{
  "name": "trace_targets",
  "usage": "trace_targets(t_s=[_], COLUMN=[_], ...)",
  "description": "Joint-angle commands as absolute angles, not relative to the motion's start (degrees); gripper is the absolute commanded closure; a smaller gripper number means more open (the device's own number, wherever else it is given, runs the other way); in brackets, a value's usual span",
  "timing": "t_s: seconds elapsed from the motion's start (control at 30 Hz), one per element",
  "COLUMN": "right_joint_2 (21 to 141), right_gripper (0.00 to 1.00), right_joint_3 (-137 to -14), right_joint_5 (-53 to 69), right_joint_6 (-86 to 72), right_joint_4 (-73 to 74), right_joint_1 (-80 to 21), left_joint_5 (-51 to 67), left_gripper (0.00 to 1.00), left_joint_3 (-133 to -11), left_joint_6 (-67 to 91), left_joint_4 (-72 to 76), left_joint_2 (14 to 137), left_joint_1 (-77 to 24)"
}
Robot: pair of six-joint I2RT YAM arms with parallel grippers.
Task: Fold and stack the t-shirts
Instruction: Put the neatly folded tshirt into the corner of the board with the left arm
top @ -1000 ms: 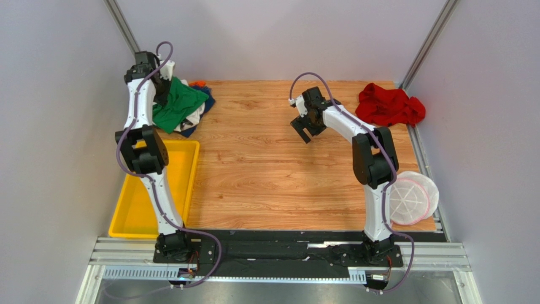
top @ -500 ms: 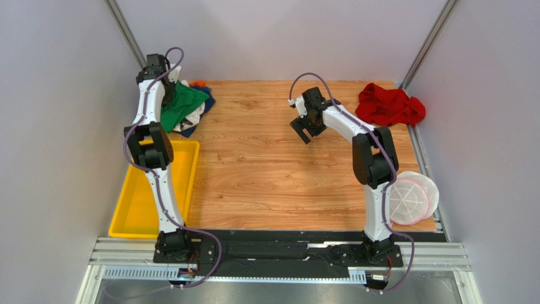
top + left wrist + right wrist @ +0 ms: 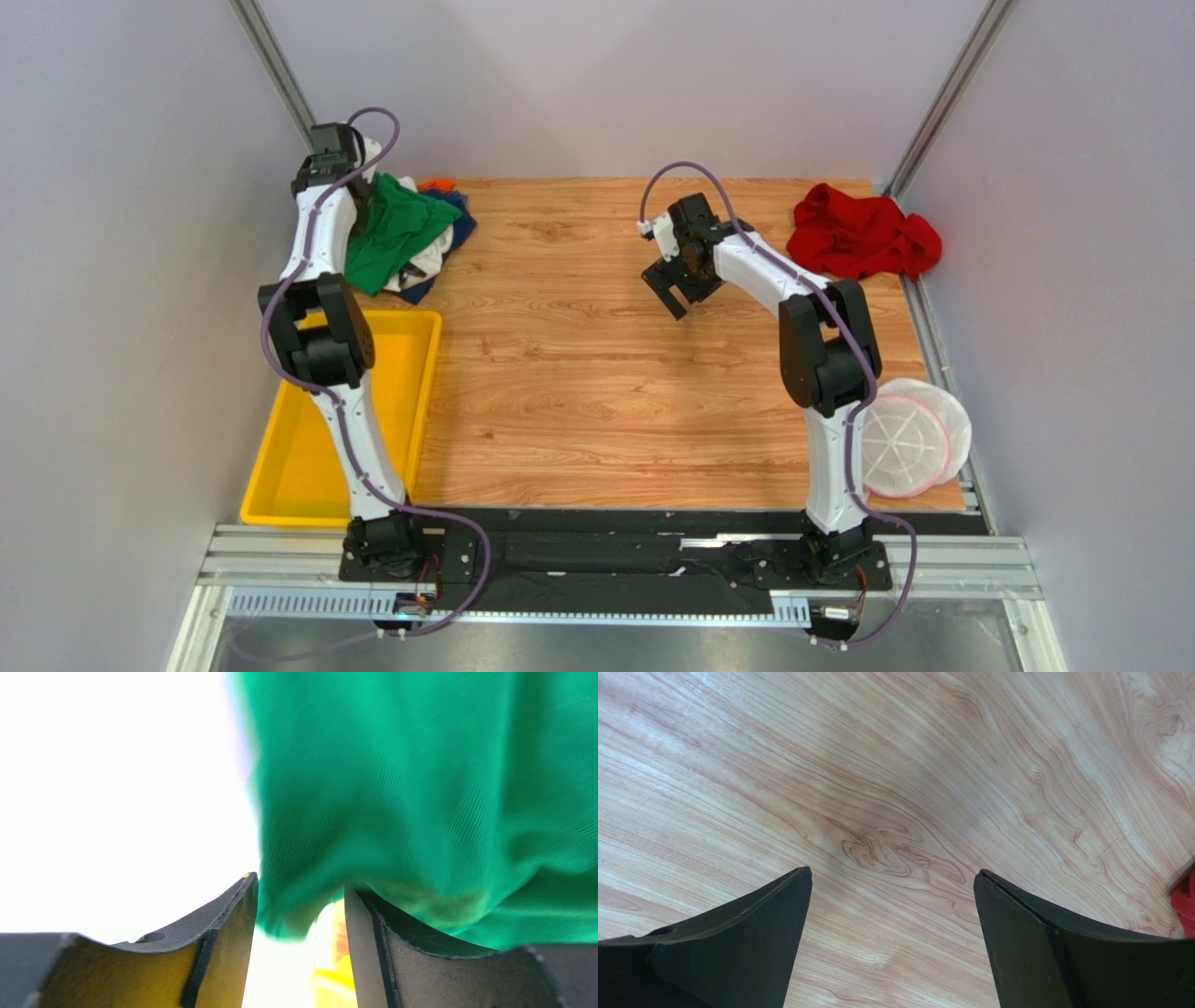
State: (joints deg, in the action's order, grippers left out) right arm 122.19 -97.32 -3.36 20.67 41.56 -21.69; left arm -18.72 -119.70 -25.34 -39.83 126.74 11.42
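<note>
A heap of t-shirts lies at the table's far left corner: the bright green t-shirt (image 3: 397, 231) on top, white cloth (image 3: 438, 254) and a dark blue one (image 3: 459, 221) under it. My left gripper (image 3: 359, 193) hangs over the heap's left edge. In the left wrist view its jaws (image 3: 300, 885) stand apart, with a loose fold of the green t-shirt (image 3: 421, 777) hanging between them and draped over the right finger. The red t-shirt (image 3: 863, 234) lies crumpled at the far right corner. My right gripper (image 3: 676, 291) hovers open over bare wood (image 3: 892, 875), holding nothing.
A yellow tray (image 3: 288, 476) sits at the near left beside the left arm. A round white-and-pink mesh basket (image 3: 912, 434) stands at the near right edge. Something small and orange (image 3: 439, 185) pokes out behind the heap. Grey walls close in on both sides.
The left gripper's jaws have parted from shut, loosening their grip on the green t-shirt, and the arm has shifted slightly over the heap. The right arm has not moved.
</note>
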Motion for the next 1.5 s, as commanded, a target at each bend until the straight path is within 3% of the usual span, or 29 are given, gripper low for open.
trace_targets(t_s=[0.0, 0.23, 0.37, 0.57, 0.77, 1.0, 1.47], right_joint_2=[121.29, 120.06, 117.78, 112.15, 106.89, 100.04, 92.11], right_gripper=[0.09, 0.09, 0.09, 0.08, 0.09, 0.09, 0.12], right_joint_3=[-97.82, -98.26, -98.35, -95.71, -96.15, -93.61, -82.18], right_joint_5=[-3.43, -3.86, -6.23, -13.96, -22.14, -22.50, -24.34], right_joint_6=[21.36, 21.36, 21.01, 17.06, 9.68, 6.94, 9.23], right_joint_4=[41.40, 41.92, 41.40, 37.53, 36.47, 36.83, 25.05], right_joint_1=[-21.88, -22.15, -22.24, -22.24, -22.32, -22.15, -22.24], left_joint_5=[-22.76, -21.54, -11.38, 1.21, 10.62, 12.56, 13.80], left_gripper=[0.42, 0.41, 0.41, 0.30, 0.29, 0.29, 0.25], left_joint_3=[-117.26, -111.01, -102.86, -91.70, -81.23, -73.92, -69.00], left_joint_6=[-26.72, -26.28, -22.34, -13.12, -4.41, -2.20, -3.43], left_joint_4=[-32.96, -29.09, -29.44, -31.11, -29.97, -25.94, -21.10], left_joint_2=[120.15, 113.22, 105.66, 94.06, 84.91, 77.44, 74.36], left_joint_1=[12.57, 13.27, 13.27, 12.39, 9.59, 2.82, 0.26])
